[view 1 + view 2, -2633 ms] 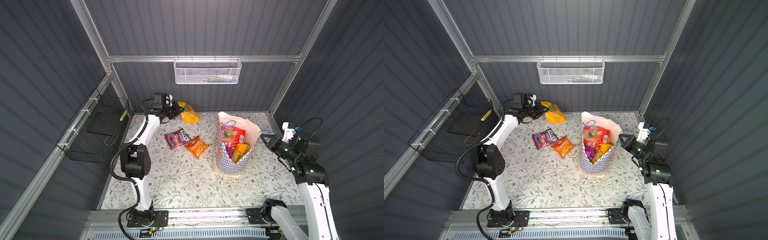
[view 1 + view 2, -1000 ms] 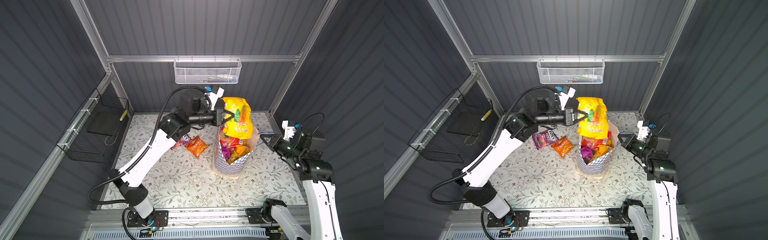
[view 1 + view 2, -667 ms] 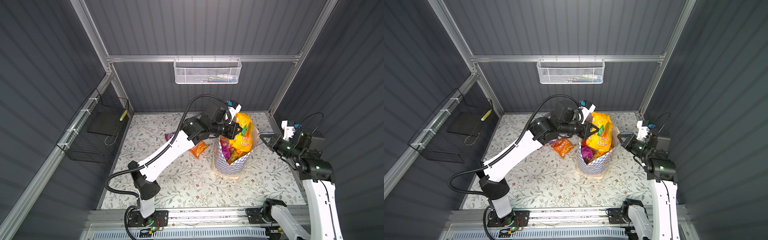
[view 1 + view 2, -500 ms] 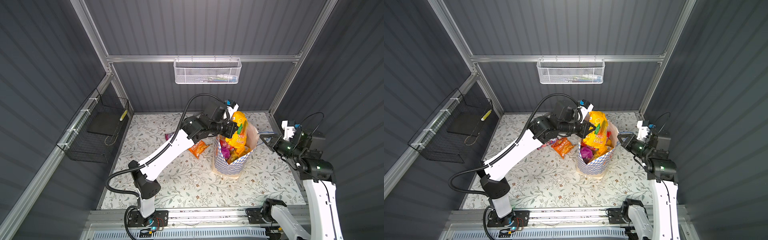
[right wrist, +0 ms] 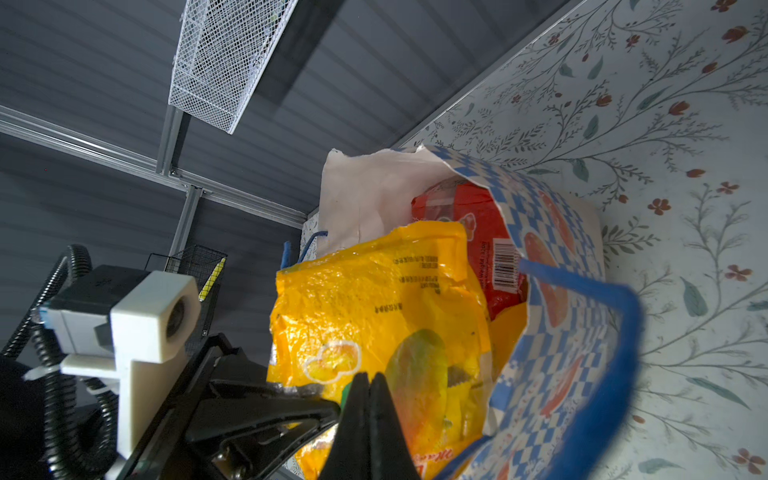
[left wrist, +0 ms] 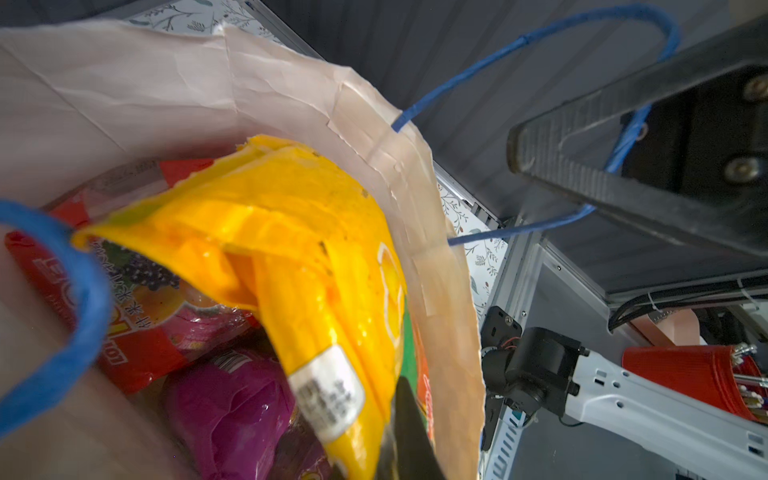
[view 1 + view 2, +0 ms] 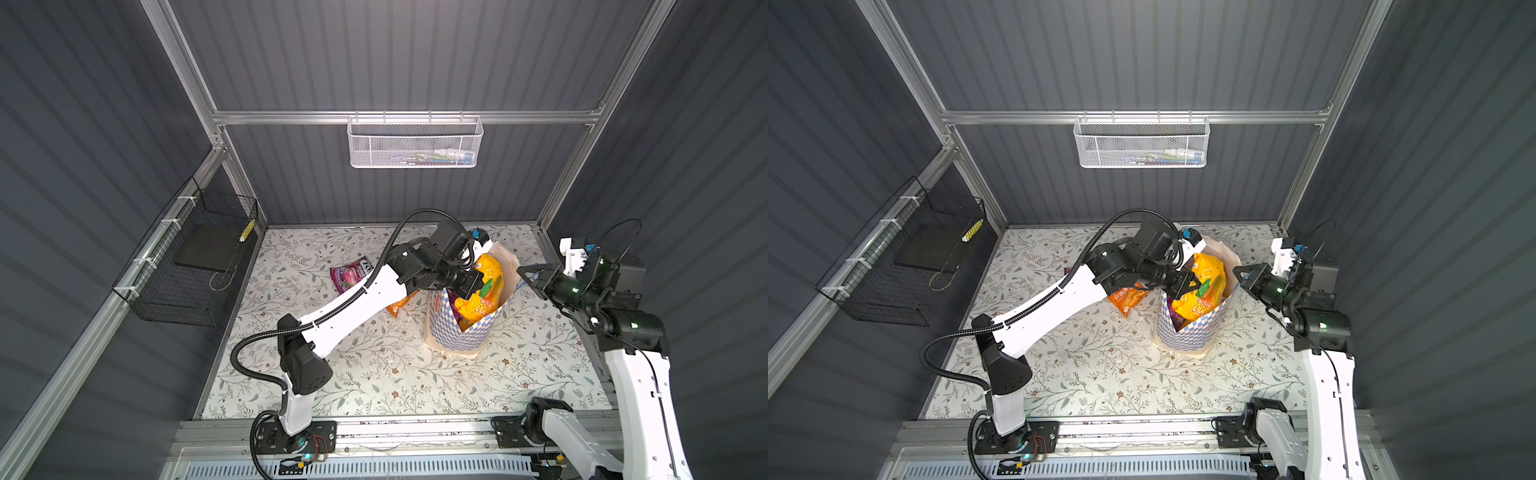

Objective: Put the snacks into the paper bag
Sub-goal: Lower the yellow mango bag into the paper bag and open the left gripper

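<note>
The paper bag [image 7: 457, 332] [image 7: 1192, 332] stands upright at the table's right middle in both top views. My left gripper [image 7: 473, 286] [image 7: 1187, 286] reaches over its mouth, shut on a yellow snack packet [image 7: 488, 282] [image 6: 311, 249] [image 5: 374, 311] whose lower part is inside the bag. A red packet [image 6: 124, 353] and a purple one [image 6: 232, 395] lie deeper in the bag. My right gripper [image 7: 521, 272] [image 5: 369, 380] is at the bag's right rim, shut, with the blue cord handle [image 6: 540, 224] caught in it. A purple packet [image 7: 351, 274] and an orange packet [image 7: 399, 305] lie on the table.
A white mesh basket [image 7: 415, 143] hangs on the back wall. A black wire basket [image 7: 195, 257] hangs on the left wall. My left arm spans the table's middle above the orange packet.
My left gripper carried the yellow packet from the back left, over the bag, and lowered it into the bag's mouth. The right arm stayed at the bag's handle.
</note>
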